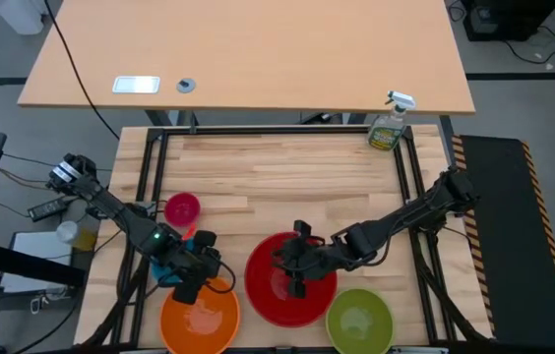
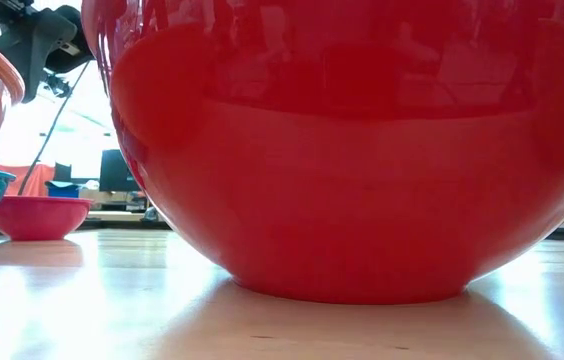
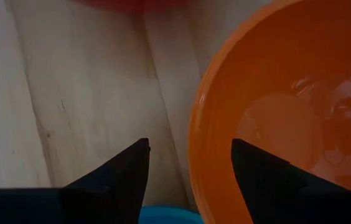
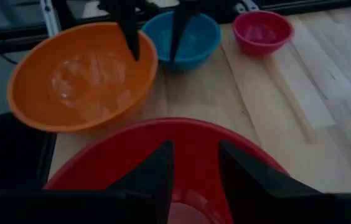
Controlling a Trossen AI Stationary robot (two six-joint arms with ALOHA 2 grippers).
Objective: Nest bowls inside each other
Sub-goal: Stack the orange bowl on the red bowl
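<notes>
Five bowls stand on their bases on the wooden table: red (image 1: 287, 285) at the near middle, orange (image 1: 199, 317) to its left, lime green (image 1: 359, 321) to its right, blue (image 4: 185, 37) and pink (image 1: 182, 207) farther back on the left. My left gripper (image 3: 191, 149) hangs open at the orange bowl's far rim (image 3: 197, 143), one finger over the bowl's inside and one over the table outside, without visible touch. My right gripper (image 4: 194, 146) is open over the inside of the red bowl (image 4: 182, 134), with nothing between its fingers.
A green spray bottle (image 1: 388, 126) stands at the table's far right corner. Dark frame rails (image 1: 150, 177) run along the table's left and right sides. In the low view the red bowl (image 2: 362, 180) fills most of the picture. Bare wood lies across the far half.
</notes>
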